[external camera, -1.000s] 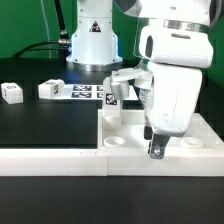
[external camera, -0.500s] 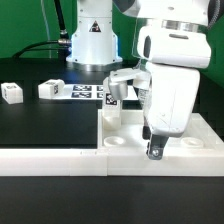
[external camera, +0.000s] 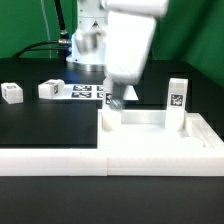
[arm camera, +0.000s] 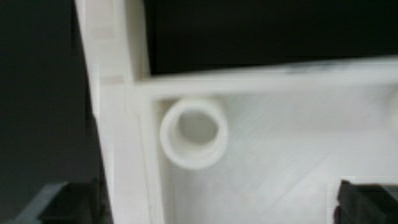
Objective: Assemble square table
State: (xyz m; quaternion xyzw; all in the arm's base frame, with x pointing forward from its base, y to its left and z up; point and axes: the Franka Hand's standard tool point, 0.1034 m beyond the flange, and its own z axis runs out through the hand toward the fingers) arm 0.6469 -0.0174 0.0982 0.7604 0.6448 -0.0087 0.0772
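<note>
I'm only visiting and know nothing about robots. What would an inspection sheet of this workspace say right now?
Surface: black table, with a white border wall along its front.
Job's things: slab lying flat on the exterior view's right; upright leg standing at its far right corner; loose leg and second loose leg on the table at the left.
Clutter: nothing seen beyond the marker board.
Grippers: gripper blurred, low at the slab's left corner; the wrist view shows it open and empty over a corner hole.
Cables: dark cable behind the table.
Surroundings: green backdrop.
</note>
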